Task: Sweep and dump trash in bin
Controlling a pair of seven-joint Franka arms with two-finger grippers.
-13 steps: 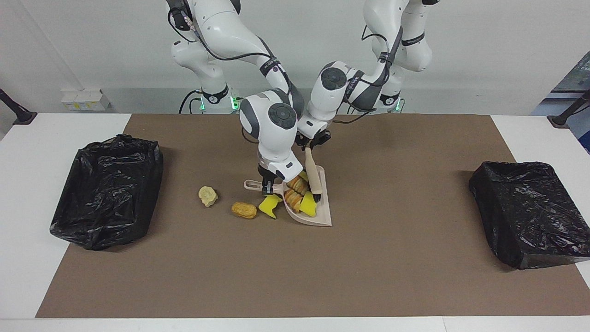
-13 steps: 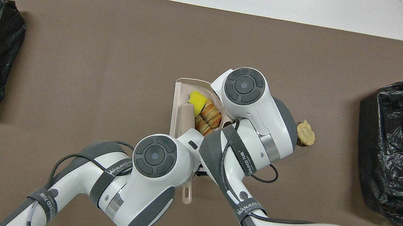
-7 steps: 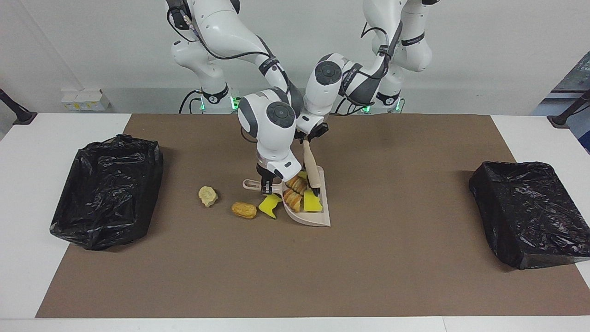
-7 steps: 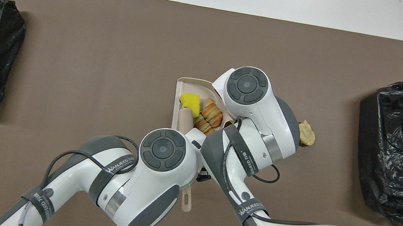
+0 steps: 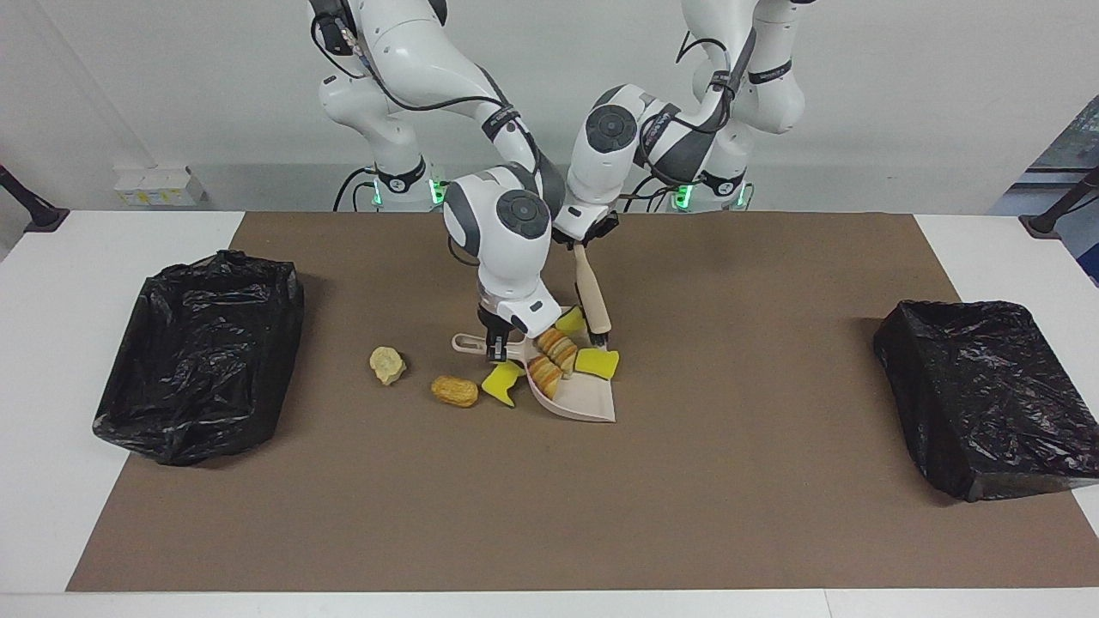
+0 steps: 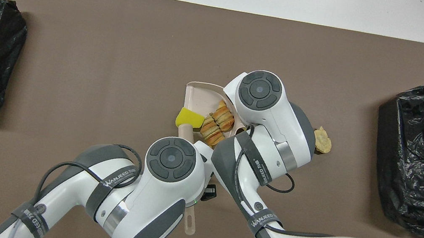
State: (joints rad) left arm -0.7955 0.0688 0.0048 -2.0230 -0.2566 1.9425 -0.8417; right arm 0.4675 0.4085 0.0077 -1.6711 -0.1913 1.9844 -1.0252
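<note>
Trash scraps, yellow sponge chunks and tan bread pieces (image 5: pixel 556 348), cluster at frame centre on my beige plastic dustpan (image 5: pixel 584 403). Right gripper (image 5: pixel 495 348) pinches its handle; left gripper (image 5: pixel 585 243) pinches the beige brush (image 5: pixel 592 300). Best sweep low, inward.

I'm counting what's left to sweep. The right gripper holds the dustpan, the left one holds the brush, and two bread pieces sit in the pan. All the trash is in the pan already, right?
Not all. The facing view shows a pale lump, a golden-brown piece and a yellow sponge chunk lying on the mat beside the dustpan. The rest is right.
</note>
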